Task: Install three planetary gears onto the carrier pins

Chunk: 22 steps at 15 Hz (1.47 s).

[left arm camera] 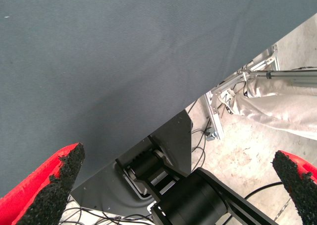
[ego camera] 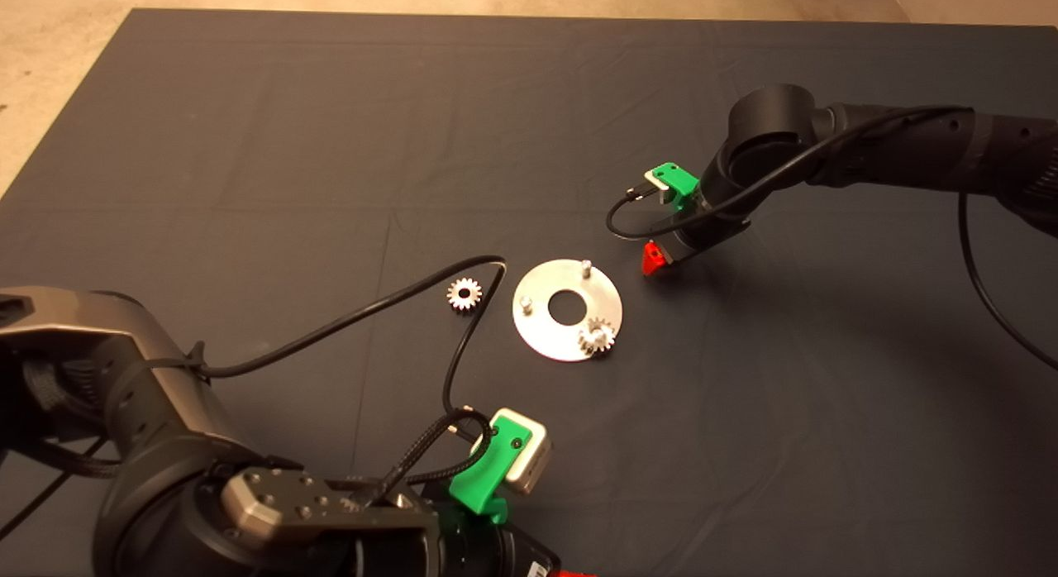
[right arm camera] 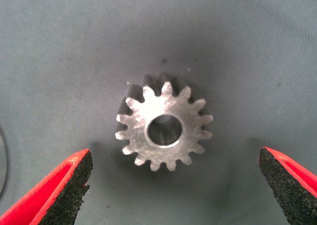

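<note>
From the head camera, the disc (ego camera: 567, 311) is being seen lying flat near the middle of the dark mat (ego camera: 331, 131), with one gear (ego camera: 596, 336) already seated on the pin at its near-right edge. Two carrier pins (ego camera: 585, 267) are being left bare, the other one (ego camera: 526, 302) on the disc's left side. A second gear (ego camera: 464, 294) is lying loose on the mat just left of the disc. The right gripper (ego camera: 655, 259) is being held low over the mat just to the right of the disc, only one red fingertip showing. The left gripper (ego camera: 570, 574) is being parked at the lower edge, mostly hidden by its arm.

In the left wrist camera, the left gripper (left arm camera: 173, 185) is being kept wide apart with nothing between its pads, looking past the mat's edge at the robot base and a person's leg (left arm camera: 287, 106).

In the right wrist camera, the third gear (right arm camera: 164, 127) is lying flat on the mat, framed between the spread fingers of the right gripper (right arm camera: 173, 185), which aren't touching it.
</note>
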{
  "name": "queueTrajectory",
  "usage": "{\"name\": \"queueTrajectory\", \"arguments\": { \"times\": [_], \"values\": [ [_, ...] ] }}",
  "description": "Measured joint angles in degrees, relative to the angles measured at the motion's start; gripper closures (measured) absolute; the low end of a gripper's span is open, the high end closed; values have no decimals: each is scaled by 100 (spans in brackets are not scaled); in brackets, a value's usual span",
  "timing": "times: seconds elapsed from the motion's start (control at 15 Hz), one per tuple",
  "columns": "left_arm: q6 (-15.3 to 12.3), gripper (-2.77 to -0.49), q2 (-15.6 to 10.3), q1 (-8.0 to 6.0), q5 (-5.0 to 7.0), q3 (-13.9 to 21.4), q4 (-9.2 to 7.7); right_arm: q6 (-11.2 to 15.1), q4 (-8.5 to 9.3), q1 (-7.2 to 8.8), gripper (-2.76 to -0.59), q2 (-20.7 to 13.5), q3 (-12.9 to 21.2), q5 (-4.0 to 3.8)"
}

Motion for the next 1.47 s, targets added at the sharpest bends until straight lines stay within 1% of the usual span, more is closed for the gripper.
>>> {"name": "queueTrajectory", "arguments": {
  "times": [0.07, 0.4, 0.47, 0.53, 0.6, 0.67, 0.8, 0.93, 1.07, 1.13, 1.27, 1.33, 1.4, 1.47],
  "values": [
    [-18, -275, 30, 0, -1, 0, 0, 0, 2, 0, -249, 0, 0, 49],
    [-101, -275, 85, 0, 0, 0, -1, 0, 2, 0, -249, -15, -72, 112],
    [-106, -275, 102, 0, -2, 0, -1, 0, 2, 2, -249, -17, -77, 178],
    [-115, -275, 109, 0, -4, 0, -1, 0, 5, 0, -249, -12, -92, 261],
    [-126, -275, 119, 0, -4, 0, -1, 0, 7, 1, -249, -12, -115, 313],
    [-129, -275, 119, 0, -4, 0, -1, 0, 5, 0, -249, -12, -134, 320],
    [-143, -275, 122, 0, -2, 0, -1, 0, 7, 0, -249, -15, -152, 405],
    [-145, -275, 135, 0, -2, 0, -1, 1, 14, 0, -245, -12, -166, 461],
    [-148, -275, 135, 0, -2, 0, -1, 1, 13, 2, -243, -15, -187, 473],
    [-148, -275, 135, 0, -2, 0, -1, 4, 16, 2, -233, -13, -188, 501],
    [-149, -275, 135, 0, -2, 0, -1, 5, 16, 0, -226, -12, -188, 538],
    [-151, -275, 135, 0, -2, 0, -1, 7, 16, 2, -217, -12, -188, 538],
    [-164, -275, 135, 0, -2, 0, -1, 9, 16, 1, -216, -15, -188, 538],
    [-165, -275, 135, 0, -2, 0, -1, 9, 16, 0, -204, -15, -188, 538]
  ]
}}
